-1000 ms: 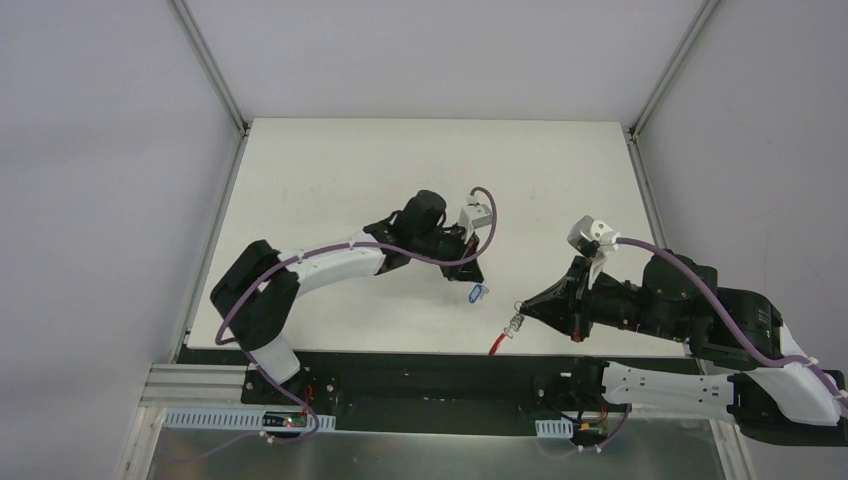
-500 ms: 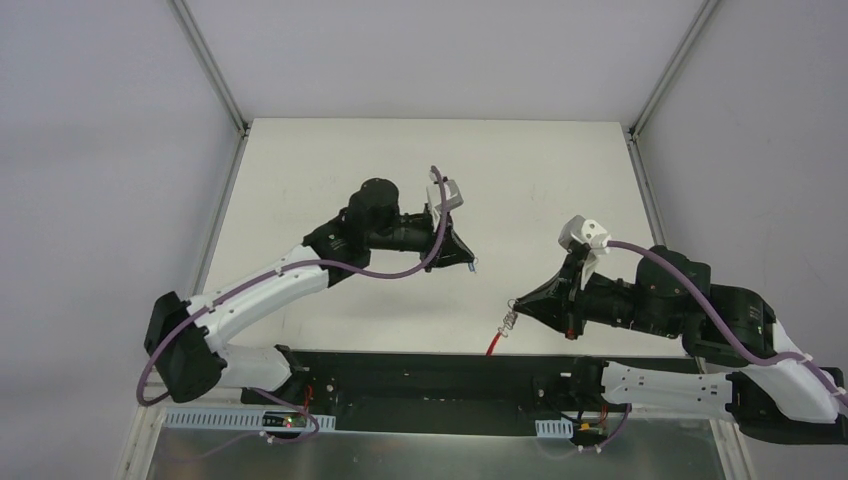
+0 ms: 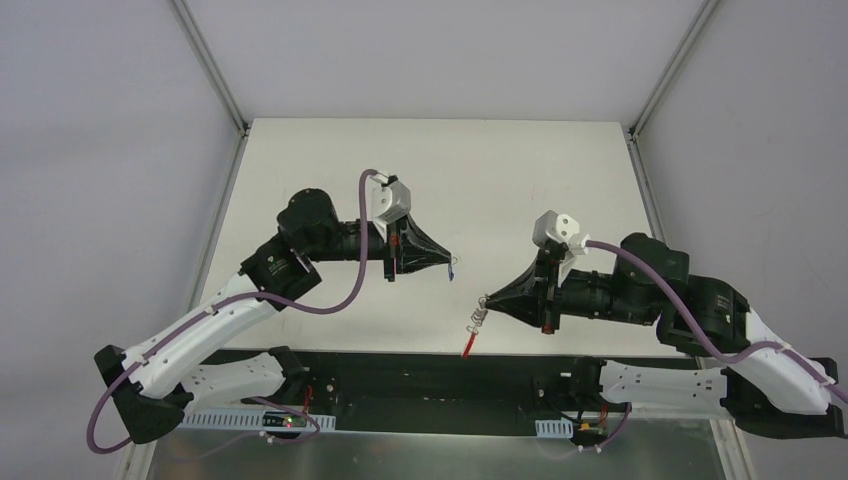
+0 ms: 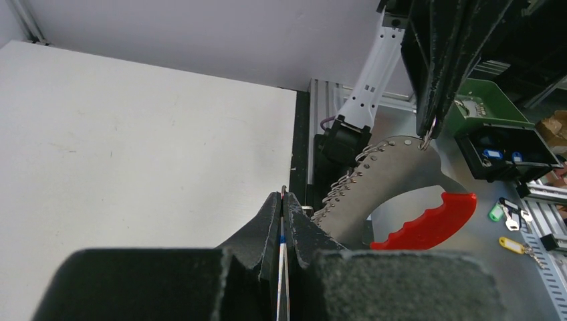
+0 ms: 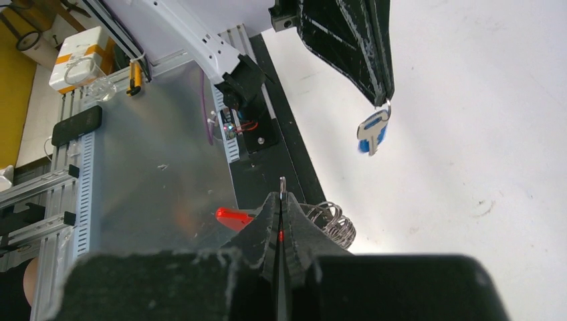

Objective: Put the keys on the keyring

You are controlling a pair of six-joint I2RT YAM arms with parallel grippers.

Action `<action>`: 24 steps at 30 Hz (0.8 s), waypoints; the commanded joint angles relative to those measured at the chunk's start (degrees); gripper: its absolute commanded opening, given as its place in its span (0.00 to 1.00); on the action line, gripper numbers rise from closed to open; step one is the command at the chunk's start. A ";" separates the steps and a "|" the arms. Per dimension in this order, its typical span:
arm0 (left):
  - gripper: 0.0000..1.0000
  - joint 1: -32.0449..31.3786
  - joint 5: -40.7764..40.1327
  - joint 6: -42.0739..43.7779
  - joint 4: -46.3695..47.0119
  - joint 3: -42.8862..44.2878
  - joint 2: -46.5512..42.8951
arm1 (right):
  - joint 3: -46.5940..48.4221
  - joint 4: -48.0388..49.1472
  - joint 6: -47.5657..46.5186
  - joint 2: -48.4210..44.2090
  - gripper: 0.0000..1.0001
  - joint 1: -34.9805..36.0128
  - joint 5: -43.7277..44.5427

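well, both hands hang over the near half of the counter [image 3: 540,170], and its far edge lies bare and well apart from them. the left hand [image 3: 448,262] points right and the right hand [image 3: 487,299] points left, tips near each other but apart, with bare counter between them. the keys [image 5: 372,134] dangle from the very tip of the left hand, whose jaws are pressed tight on them. the right hand is clamped just as narrow on the keyring [image 3: 478,318], the wire rings bunched below its tip and the red strip [image 3: 467,345] hanging down past the near edge of the counter. since a second ago, both tips have shifted left. the left arm's elbow has dropped low and out to the left. the left forearm is stretched long, its wrist level. the right arm lies low along the near edge, forearm angled up towards the middle.
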 commanded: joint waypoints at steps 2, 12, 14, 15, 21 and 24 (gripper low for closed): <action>0.00 -0.47 4.00 0.30 0.32 0.72 -3.52 | 1.32 9.65 -2.01 2.05 0.00 -0.13 -3.74; 0.00 -0.52 7.71 -1.05 1.34 1.14 -7.76 | 0.87 16.94 0.92 5.21 0.00 -0.18 -2.19; 0.00 -0.51 7.85 -1.46 1.39 1.15 -8.54 | 0.91 17.49 1.11 5.37 0.00 -0.13 -1.42; 0.00 -0.47 7.90 -1.66 1.44 1.18 -8.86 | 0.99 17.59 1.09 5.53 0.00 -0.13 -0.83; 0.00 -0.51 7.60 -2.86 0.80 2.24 -10.25 | 1.33 17.86 0.91 6.36 0.00 -0.05 2.25; 0.00 -0.54 7.22 -3.31 0.33 3.22 -10.30 | 0.78 18.66 0.40 6.30 0.00 -0.06 3.59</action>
